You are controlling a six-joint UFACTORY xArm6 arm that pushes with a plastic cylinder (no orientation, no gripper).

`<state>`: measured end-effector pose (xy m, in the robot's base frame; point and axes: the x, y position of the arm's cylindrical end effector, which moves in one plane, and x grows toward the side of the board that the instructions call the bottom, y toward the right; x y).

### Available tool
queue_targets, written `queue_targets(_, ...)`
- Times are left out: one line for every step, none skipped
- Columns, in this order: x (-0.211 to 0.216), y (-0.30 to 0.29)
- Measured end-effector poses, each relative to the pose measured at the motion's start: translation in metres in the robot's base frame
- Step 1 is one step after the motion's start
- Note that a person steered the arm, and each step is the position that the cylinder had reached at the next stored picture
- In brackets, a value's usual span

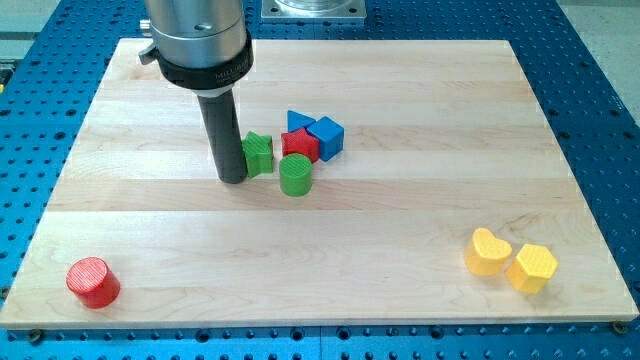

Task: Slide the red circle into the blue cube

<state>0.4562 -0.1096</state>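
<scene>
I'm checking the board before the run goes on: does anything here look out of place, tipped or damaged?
Nothing looks damaged or tipped. The red circle sits alone near the view's bottom left corner, far from the blue cube in the centre cluster. My tip rests just left of the green block, nowhere near the red circle.

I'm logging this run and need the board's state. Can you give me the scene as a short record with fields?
tip: my tip rests on the board, just to the view's left of the green star
target block: red circle, alone near the view's bottom left corner
goal block: blue cube, in the central cluster
cluster: green star, green cylinder, red block, blue triangle, blue cube
elsewhere: yellow heart and yellow hexagon, view's bottom right
progress: red circle far from blue cube
</scene>
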Motion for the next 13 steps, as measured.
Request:
queue_targets(0.058,-0.058)
queue_targets(0.068,-0.127)
queue_targets(0.134,-0.176)
queue_targets(0.153,-0.12)
queue_targets(0.111,-0.021)
queue_targets(0.1,-0.024)
queue_targets(0.129,-0.033)
queue_targets(0.151,0.034)
queue_targets(0.137,0.075)
queue_targets(0.154,-0.005)
queue_targets(0.135,-0.045)
queue_targets(0.086,0.048)
queue_targets(0.092,0.089)
